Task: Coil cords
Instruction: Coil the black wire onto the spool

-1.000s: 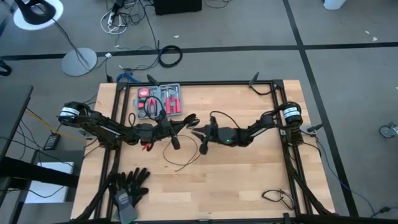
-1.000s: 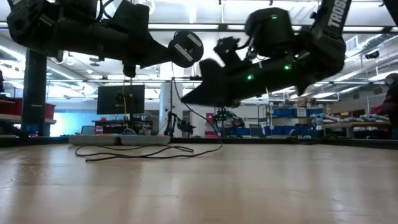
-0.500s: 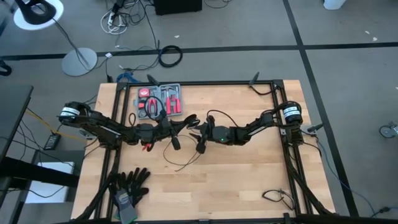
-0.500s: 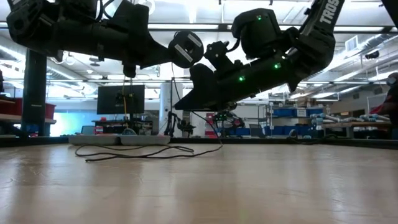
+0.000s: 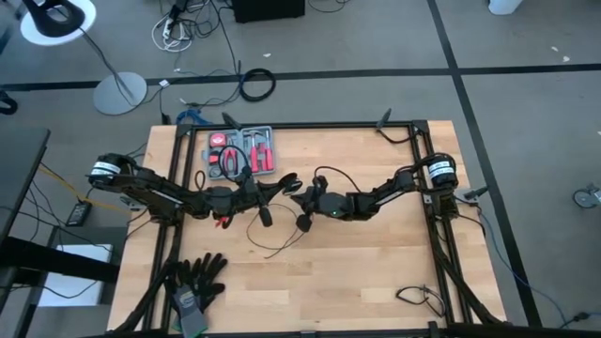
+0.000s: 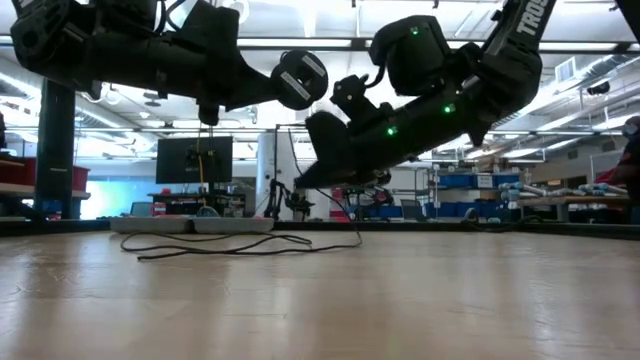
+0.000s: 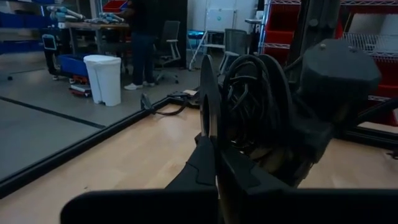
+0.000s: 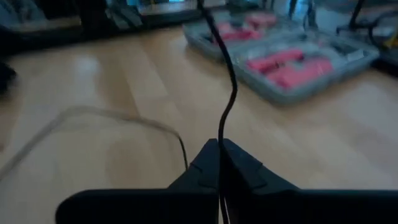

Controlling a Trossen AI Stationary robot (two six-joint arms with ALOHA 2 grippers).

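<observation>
The cord is a thin black wire ending in a round black disc (image 6: 300, 78). My left gripper (image 5: 285, 180) is shut on that disc above the table's middle. In the left wrist view several turns of cord (image 7: 255, 87) bunch just behind the disc (image 7: 208, 93). My right gripper (image 5: 298, 197) faces the left one closely and is shut on the wire (image 8: 225, 93). The rest of the cord (image 5: 272, 244) (image 6: 250, 245) lies in a slack loop on the table below both grippers. My left gripper pinches the disc's two flat faces (image 7: 210, 134) between its two fingers, at the disc's left edge. The fingers come level from the table's left. The disc stands on edge, clear of the table. My right gripper pinches a single strand of the wire (image 8: 220, 138) between its fingertips. It comes from the table's right, slanting a little downward. The strand rises from the fingertips toward the left gripper, clear of the table.
A grey tool case (image 5: 242, 152) with red tools lies at the far side, left of the middle. Black gloves (image 5: 195, 280) lie at the near left corner. A small cable (image 5: 418, 299) lies near the right front. Bare wood spreads between the grippers and the near edge.
My right gripper has tipped its nose downward and drawn a little closer to the left gripper and the disc. My left gripper and the disc have kept still. The loop on the table lies as before.
</observation>
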